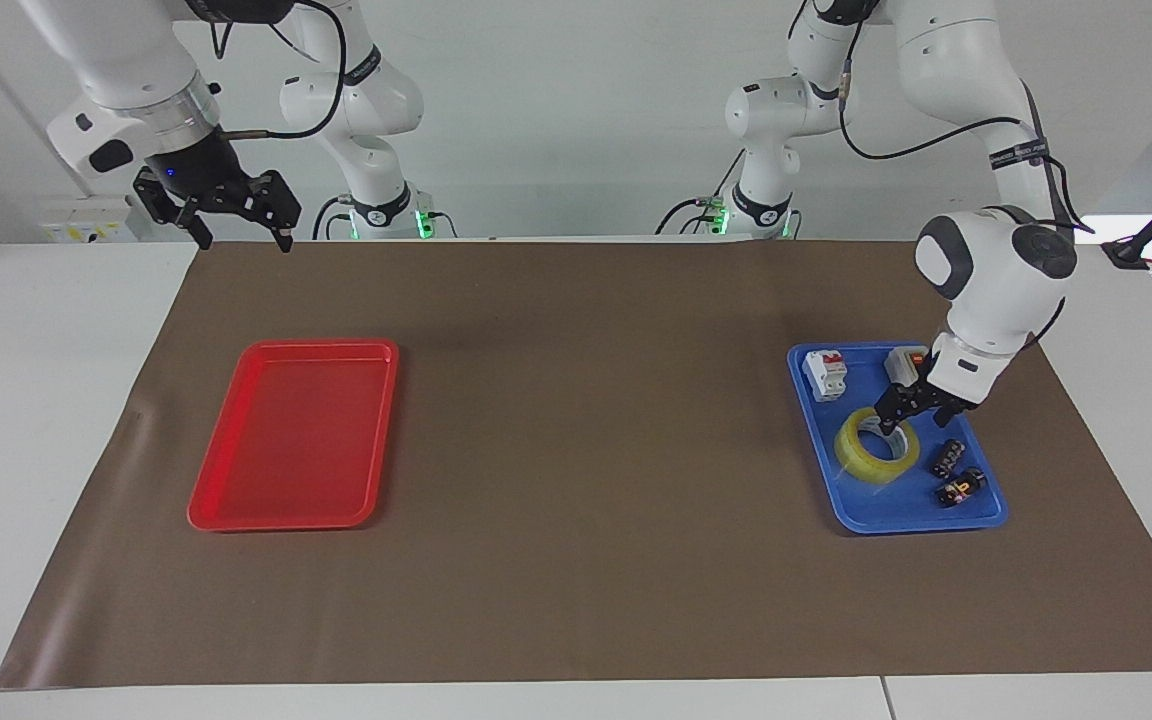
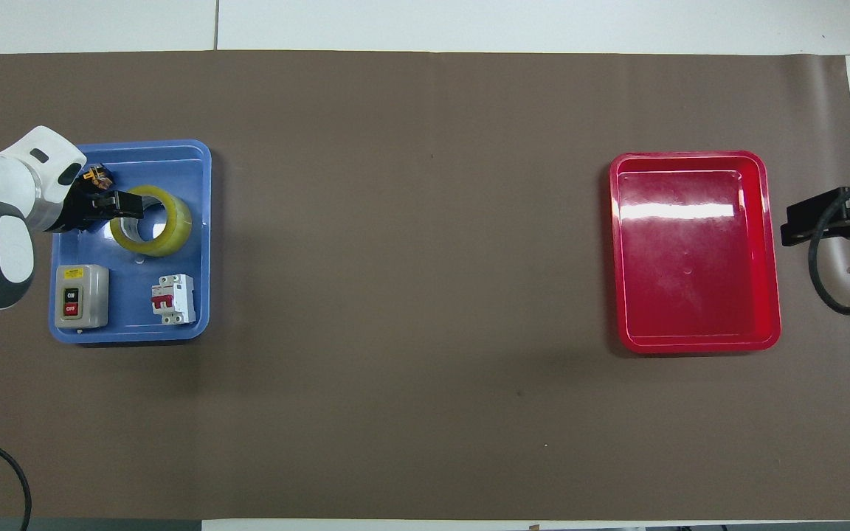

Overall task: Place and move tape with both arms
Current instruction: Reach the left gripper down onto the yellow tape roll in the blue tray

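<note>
The yellow tape roll (image 1: 874,452) lies flat in the blue tray (image 1: 861,520) at the left arm's end of the table; it also shows in the overhead view (image 2: 172,227). My left gripper (image 1: 901,416) is open and low over the roll's rim on the side nearer to the table's end. I cannot tell if it touches the roll. In the overhead view the left gripper (image 2: 127,209) covers part of the roll's rim and core. My right gripper (image 1: 241,238) is open and empty, and waits raised over the cloth's edge near the red tray (image 1: 291,430).
In the blue tray (image 2: 204,221) lie a grey switch box (image 2: 80,295), a white circuit breaker (image 2: 173,299) and small black parts (image 1: 948,457). The red tray (image 2: 690,251) is empty. A brown cloth (image 2: 410,295) covers the table.
</note>
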`<state>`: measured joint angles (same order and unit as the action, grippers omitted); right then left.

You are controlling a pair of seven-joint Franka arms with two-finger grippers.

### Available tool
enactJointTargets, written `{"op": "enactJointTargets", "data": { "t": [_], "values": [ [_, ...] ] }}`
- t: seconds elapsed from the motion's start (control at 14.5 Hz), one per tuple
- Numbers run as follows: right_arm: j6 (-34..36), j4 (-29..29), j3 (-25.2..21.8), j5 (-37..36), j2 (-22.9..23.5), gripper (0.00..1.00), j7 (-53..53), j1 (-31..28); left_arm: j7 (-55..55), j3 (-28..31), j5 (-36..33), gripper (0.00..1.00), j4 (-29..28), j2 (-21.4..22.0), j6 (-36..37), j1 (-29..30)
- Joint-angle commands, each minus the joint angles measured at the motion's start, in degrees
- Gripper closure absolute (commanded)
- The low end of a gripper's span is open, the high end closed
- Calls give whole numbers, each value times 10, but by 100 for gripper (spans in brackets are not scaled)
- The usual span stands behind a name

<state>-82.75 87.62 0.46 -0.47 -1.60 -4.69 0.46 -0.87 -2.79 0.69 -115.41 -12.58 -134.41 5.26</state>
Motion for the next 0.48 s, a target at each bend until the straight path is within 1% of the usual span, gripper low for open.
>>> {"op": "enactJointTargets", "data": {
  "t": [0.0, 0.07, 0.14, 0.21, 0.28, 0.41],
  "values": [
    [-29, 35, 2, -6, -21, 0, 8, 2, -12, -1, -11, 8, -24, -7, -45, 8],
    [-30, 35, 2, -5, -21, 0, 8, 2, -12, -1, -11, 18, -24, -13, -52, 8],
    [-29, 35, 2, -5, -21, 0, 8, 2, -12, -1, -11, 55, -24, -16, -59, 8],
    [-28, 35, 2, -5, -21, 0, 9, 1, -13, -1, -11, 86, -24, -23, -66, 9],
    [-28, 35, 2, -5, -21, 0, 9, 0, -14, -1, -11, 100, -24, -25, -68, 9],
    [-29, 36, 2, -5, -21, 0, 9, -1, -15, -1, -11, 100, -30, -24, -64, 9]
  ]
}}
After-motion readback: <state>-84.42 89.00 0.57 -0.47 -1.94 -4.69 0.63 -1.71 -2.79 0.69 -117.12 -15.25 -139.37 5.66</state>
